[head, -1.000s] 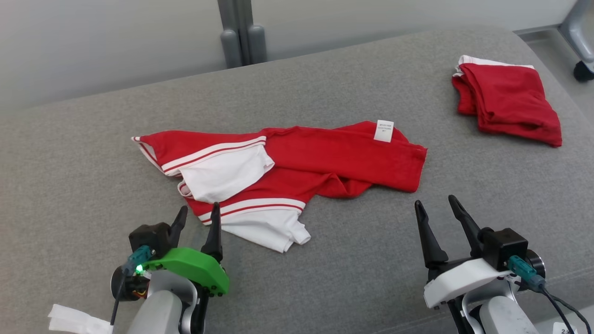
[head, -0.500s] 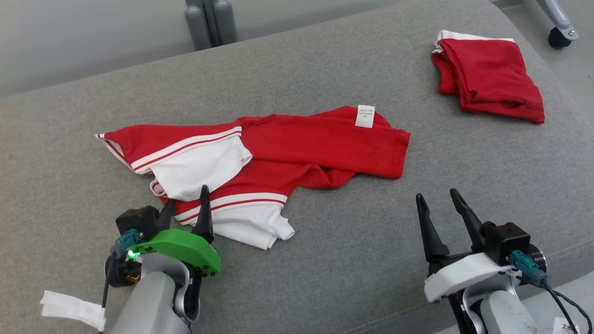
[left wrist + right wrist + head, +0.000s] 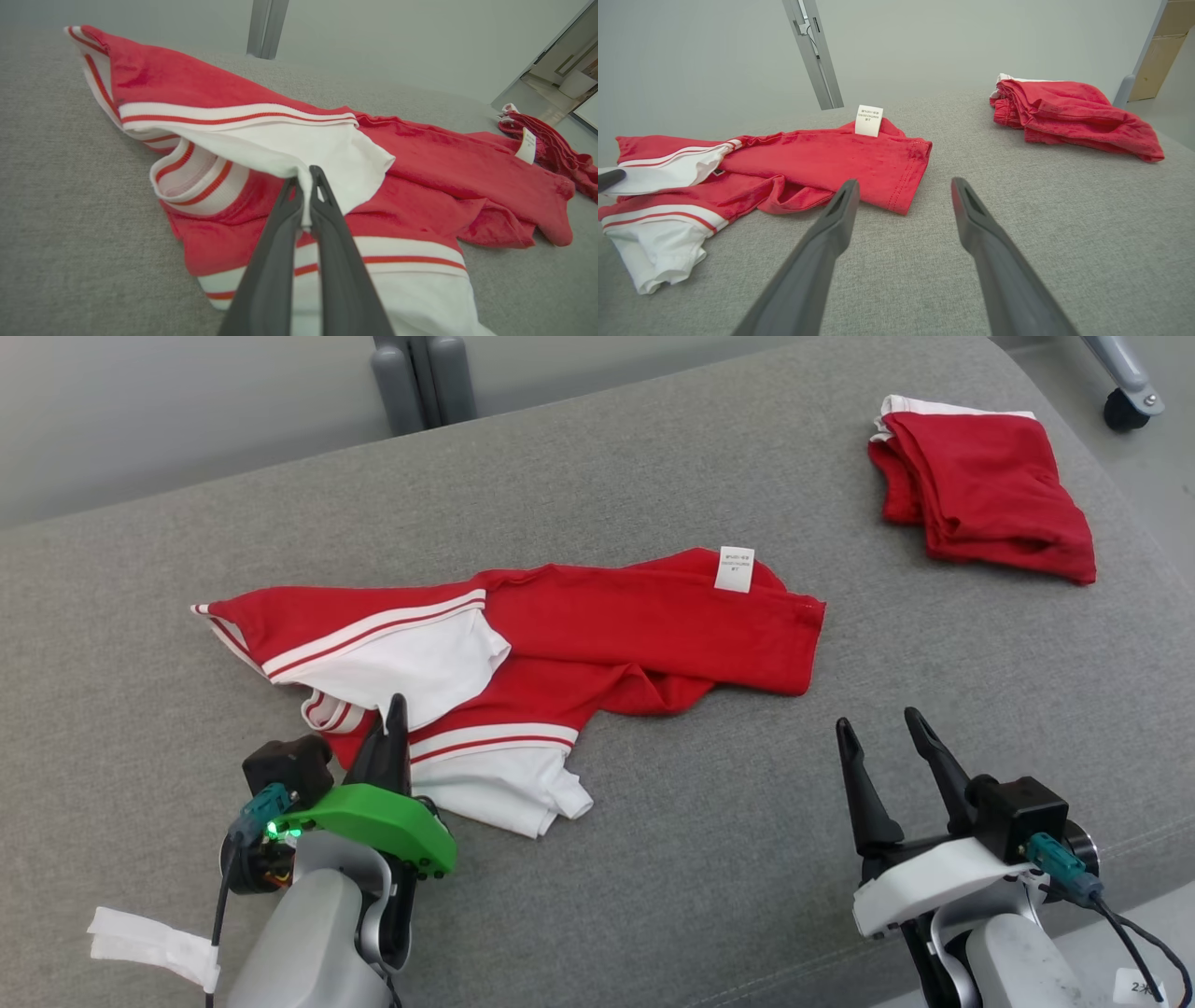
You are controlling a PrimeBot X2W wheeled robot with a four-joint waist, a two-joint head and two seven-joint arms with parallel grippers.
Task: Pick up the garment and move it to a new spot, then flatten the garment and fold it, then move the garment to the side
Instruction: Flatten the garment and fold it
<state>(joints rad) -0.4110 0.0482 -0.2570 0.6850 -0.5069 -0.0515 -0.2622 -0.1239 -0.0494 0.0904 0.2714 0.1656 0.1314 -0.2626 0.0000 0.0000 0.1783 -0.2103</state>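
Where the long dark fingers meet: L gripper (image 3: 306,173) is clamped tight on a white sleeve fold of the crumpled red tee w/ white striped sleeves (image 3: 420,158). L wrist view shows cloth pinched betw. the pads.
Same grip, head view: tips of L gripper (image 3: 394,709) overlap the tee (image 3: 635,625); the pinch itself is hard to make out there.
Tee position: lying mid grey fabric surface (image 3: 700,840), sleeves toward L gripper.
R gripper (image 3: 878,721): jaws wide apart, holding nothing, over bare surface, apart from tee's R hem.
Cut off: lower white sleeve runs out the bottom of L wrist view. In R wrist view a dark L fingertip (image 3: 608,179) is clipped by the frame edge.
Small white care label (image 3: 735,569): on tee's far edge, print too small to read.
Folded red garment (image 3: 990,495): far R, well apart from tee. R wrist view shows its stacked layers side-on; head view shows it from above.
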